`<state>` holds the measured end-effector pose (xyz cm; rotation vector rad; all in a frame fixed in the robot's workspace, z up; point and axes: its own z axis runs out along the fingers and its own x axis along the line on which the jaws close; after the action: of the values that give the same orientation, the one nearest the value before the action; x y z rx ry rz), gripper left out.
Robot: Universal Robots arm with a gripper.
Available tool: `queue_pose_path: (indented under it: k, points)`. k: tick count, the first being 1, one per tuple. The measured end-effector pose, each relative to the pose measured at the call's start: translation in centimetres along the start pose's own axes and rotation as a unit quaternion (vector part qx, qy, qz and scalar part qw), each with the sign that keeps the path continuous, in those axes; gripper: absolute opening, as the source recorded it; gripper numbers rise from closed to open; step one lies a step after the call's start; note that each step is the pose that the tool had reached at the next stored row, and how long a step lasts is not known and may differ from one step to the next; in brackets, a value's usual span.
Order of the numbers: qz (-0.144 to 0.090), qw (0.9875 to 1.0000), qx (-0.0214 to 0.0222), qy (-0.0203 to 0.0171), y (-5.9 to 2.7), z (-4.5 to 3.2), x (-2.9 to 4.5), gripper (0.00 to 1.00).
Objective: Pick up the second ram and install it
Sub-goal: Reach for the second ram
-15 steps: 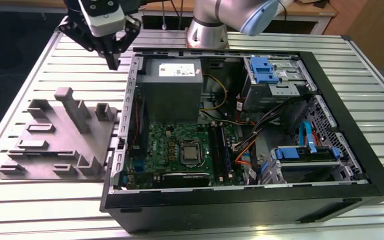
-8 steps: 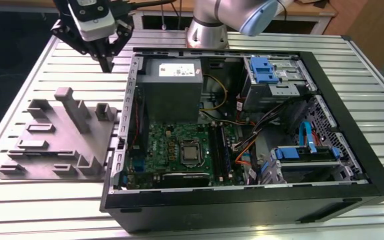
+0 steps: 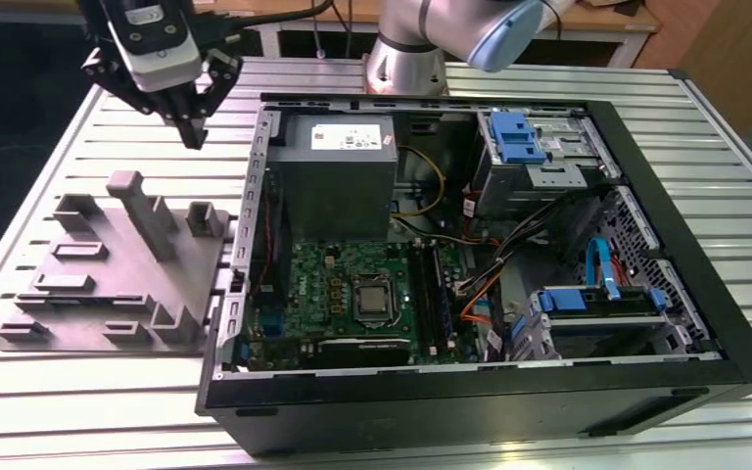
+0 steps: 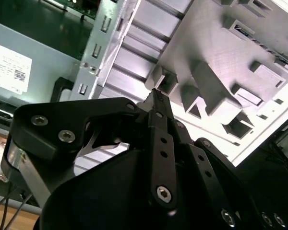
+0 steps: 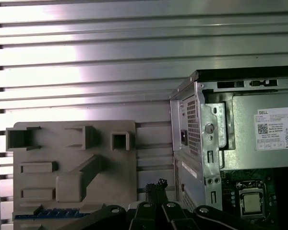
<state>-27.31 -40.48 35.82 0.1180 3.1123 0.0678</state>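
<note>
The second ram [image 5: 53, 212] shows as a thin blue strip standing on edge in a slot of the grey fixture plate [image 5: 105, 167]. In the exterior view that slot is a dark line [image 3: 82, 297] near the plate's front. My gripper [image 3: 196, 137] hangs high over the table behind the fixture plate [image 3: 115, 323], at the exterior view's left of the open computer case. Its black fingers meet at their tips in both wrist views, gripper [image 5: 156, 185] and gripper [image 4: 156, 96], with nothing between them. The green motherboard [image 3: 337, 279] lies inside the case with its long black slots [image 3: 437, 294].
The black computer case [image 3: 481, 392] lies open on the ribbed metal table [image 3: 89, 392]. Inside are a grey power-supply box [image 3: 337, 166], drive cages with blue latches [image 3: 513, 137] and loose cables [image 3: 481, 284]. The arm's base [image 3: 402, 59] stands behind the case. Grey posts [image 3: 154, 220] rise from the fixture plate.
</note>
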Motion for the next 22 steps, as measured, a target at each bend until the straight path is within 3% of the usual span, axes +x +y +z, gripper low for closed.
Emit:
queue_pose_path:
  k: [8,22]
  points:
    - [0.0,1.0,0.0001,0.0001,-0.55,0.79,1.95,0.1]
    - [0.0,1.0,0.0,0.0001,-3.09,1.89,3.64,0.1]
